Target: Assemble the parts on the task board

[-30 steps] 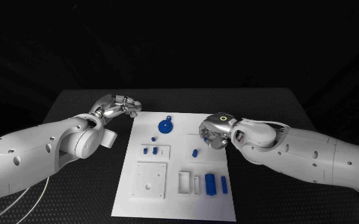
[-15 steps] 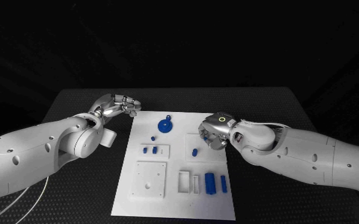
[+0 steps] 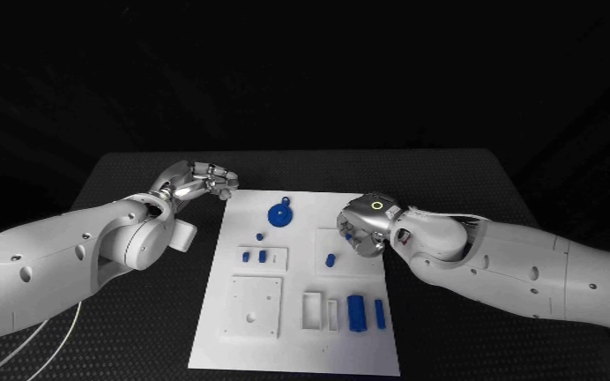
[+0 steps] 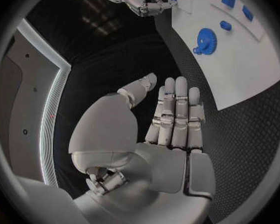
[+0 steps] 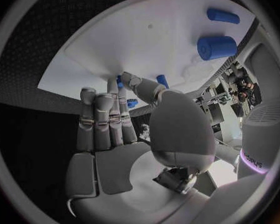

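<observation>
Head view: the task board (image 3: 299, 310) lies in the middle of the black table (image 3: 471, 178). The right hand (image 3: 362, 225) hovers over the board's right half, fingers curled downward; whether they hold anything cannot be told here. A small blue peg (image 3: 331, 260) lies just below and left of that hand, and a blue gear (image 3: 281, 215) lies well to its left near the board's far edge. Two small blue pieces (image 3: 255, 257) stand in a recess further left, and a blue cylinder (image 3: 357, 312) and a blue bar (image 3: 380, 313) lie side by side at the near right. The left hand (image 3: 200, 179) hovers off the board beside its far left corner, fingers curled inward, with nothing seen in them.

Left wrist view: the left hand (image 4: 171, 119) has its fingers pressed together and holds nothing; the gear (image 4: 205, 39) lies on the board (image 4: 252, 69) well beyond the fingertips.

Right wrist view: the right hand (image 5: 115, 119) has fingers bent and together, the thumb bent across, and a small blue part (image 5: 122, 79) sits between thumb and fingertips; the cylinder (image 5: 216, 47) lies well beyond.
</observation>
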Robot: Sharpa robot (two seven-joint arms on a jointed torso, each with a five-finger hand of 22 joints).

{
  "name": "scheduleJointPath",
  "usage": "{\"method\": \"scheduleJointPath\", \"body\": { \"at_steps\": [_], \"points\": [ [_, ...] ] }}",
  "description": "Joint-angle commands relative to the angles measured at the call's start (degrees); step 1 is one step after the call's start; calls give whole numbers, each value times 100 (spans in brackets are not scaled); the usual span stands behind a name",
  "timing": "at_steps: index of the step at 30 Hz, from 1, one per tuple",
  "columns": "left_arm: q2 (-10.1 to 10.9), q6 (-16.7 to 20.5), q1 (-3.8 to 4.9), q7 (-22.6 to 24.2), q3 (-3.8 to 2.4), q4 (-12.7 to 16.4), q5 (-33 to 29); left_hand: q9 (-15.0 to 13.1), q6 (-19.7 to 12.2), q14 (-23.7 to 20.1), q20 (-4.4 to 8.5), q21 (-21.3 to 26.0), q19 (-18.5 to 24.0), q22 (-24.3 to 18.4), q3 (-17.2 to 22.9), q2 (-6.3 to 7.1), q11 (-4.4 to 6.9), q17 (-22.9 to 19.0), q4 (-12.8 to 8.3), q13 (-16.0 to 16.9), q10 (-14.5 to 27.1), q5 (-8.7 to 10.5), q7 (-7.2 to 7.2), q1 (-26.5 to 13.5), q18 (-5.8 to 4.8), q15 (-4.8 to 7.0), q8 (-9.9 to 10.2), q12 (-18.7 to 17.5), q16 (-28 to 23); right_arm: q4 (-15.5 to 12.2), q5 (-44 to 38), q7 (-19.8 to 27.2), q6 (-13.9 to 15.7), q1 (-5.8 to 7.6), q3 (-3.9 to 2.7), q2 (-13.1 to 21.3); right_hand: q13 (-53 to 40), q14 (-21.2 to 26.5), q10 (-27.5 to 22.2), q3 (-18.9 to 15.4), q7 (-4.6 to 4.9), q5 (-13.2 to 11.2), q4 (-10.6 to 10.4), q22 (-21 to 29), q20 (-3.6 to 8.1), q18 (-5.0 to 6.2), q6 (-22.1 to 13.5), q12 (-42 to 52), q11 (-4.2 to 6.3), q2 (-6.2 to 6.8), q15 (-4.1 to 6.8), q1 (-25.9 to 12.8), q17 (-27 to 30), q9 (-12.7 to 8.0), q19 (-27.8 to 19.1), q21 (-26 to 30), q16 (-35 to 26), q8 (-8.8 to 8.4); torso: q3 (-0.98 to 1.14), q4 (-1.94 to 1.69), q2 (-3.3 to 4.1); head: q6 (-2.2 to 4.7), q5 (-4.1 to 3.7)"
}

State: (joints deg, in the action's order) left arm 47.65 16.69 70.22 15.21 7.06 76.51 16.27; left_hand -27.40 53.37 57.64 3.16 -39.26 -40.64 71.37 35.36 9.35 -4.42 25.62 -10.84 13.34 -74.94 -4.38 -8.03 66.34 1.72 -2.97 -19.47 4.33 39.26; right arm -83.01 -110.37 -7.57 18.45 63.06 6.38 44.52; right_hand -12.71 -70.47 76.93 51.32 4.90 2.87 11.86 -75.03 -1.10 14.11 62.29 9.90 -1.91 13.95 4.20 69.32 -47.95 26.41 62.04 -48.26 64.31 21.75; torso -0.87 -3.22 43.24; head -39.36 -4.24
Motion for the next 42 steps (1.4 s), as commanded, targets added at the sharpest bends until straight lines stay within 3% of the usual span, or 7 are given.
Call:
{"method": "scheduleJointPath", "body": {
  "at_steps": [1, 5, 10, 29, 35, 37, 42],
  "points": [
    [-12, -75, 6, 34, -4, 0, -43, 8, -35, 29, -40, 38, -18, 7, -41, -9, -20, 8, -4, -10, 35, -28, 0, -48, 36, 8, -25, -18, -23, -51, -82, 4, -16, -37, 24, 24, -82, -36, 54, 38, 5, 18, -12, -94, 9, 89, 44, 14, 9, 48, 29, 12, -9, 13, 46, -31, 35, 41, -5, -4, 2, 6, 5],
    [-11, -81, 6, 32, -4, -10, -46, 8, -37, 30, -41, 41, -18, 8, -43, -9, -21, 13, -1, -10, 37, -28, -1, -52, 35, 7, -25, -19, -29, -133, -20, 24, -24, -35, 7, 78, -91, -45, 59, 58, 4, 16, -32, -91, 14, 89, 47, 10, 12, 63, 32, 10, -12, 20, 54, -34, 33, 41, -4, 0, -1, 15, 13],
    [-1, -89, 6, 33, -4, -38, -60, 9, -38, 32, -40, 43, -19, 8, -43, -11, -21, 17, 0, -11, 38, -28, -1, -53, 35, 8, -25, -19, -34, -277, 72, 71, -87, -5, -77, 164, -100, -51, 64, 74, 2, 16, -51, -88, 18, 89, 50, 6, 14, 76, 33, 6, -15, 28, 60, -36, 30, 41, -3, 0, 1, 12, 18],
    [4, -105, 6, 36, -4, -110, -101, 9, -40, 34, -39, 49, -19, 10, -44, -8, -21, 26, 0, -11, 40, -28, -1, -52, 35, 8, -26, -18, -46, -691, 380, 172, -74, 118, -260, 347, -113, -57, 71, 86, 2, 25, -75, -87, 22, 89, 52, 0, 16, 85, 35, -5, -21, 37, 64, -39, 28, 40, -3, 4, 3, 13, 63],
    [-29, -59, 7, 41, -4, -182, -144, 9, -40, 35, -39, 52, -19, 10, -42, -11, -21, 30, 0, -12, 40, -29, 0, -50, 35, 8, -27, -17, -51, -847, 596, 265, 183, 117, -265, 155, -118, -59, 71, 92, 3, 35, -88, -86, 23, 89, 50, -5, 16, 80, 35, -10, -23, 41, 66, -39, 24, 38, -6, 0, -10, 13, 186],
    [-39, -44, 8, 46, -4, -194, -156, 9, -39, 36, -39, 53, -19, 10, -42, -12, -21, 32, 1, -11, 40, -29, 0, -50, 35, 8, -27, -17, -53, -858, 596, 259, 195, 117, -265, 92, -120, -60, 70, 95, 3, 41, -91, -85, 24, 89, 49, -7, 16, 78, 35, -10, -23, 43, 68, -39, 22, 37, -7, -1, -9, 13, 192],
    [-103, 17, 23, 60, -4, -266, -222, 8, -36, 39, -39, 56, -21, 11, -41, -15, -20, 38, 3, -11, 38, -30, 1, -49, 35, 8, -30, -15, -58, -900, 508, 205, 174, 117, -265, -179, -123, -62, 69, 97, 3, 45, -94, -84, 26, 89, 47, -10, 16, 74, 36, -11, -23, 45, 70, -39, 19, 35, -16, -8, -11, 19, 360]
  ]
}}
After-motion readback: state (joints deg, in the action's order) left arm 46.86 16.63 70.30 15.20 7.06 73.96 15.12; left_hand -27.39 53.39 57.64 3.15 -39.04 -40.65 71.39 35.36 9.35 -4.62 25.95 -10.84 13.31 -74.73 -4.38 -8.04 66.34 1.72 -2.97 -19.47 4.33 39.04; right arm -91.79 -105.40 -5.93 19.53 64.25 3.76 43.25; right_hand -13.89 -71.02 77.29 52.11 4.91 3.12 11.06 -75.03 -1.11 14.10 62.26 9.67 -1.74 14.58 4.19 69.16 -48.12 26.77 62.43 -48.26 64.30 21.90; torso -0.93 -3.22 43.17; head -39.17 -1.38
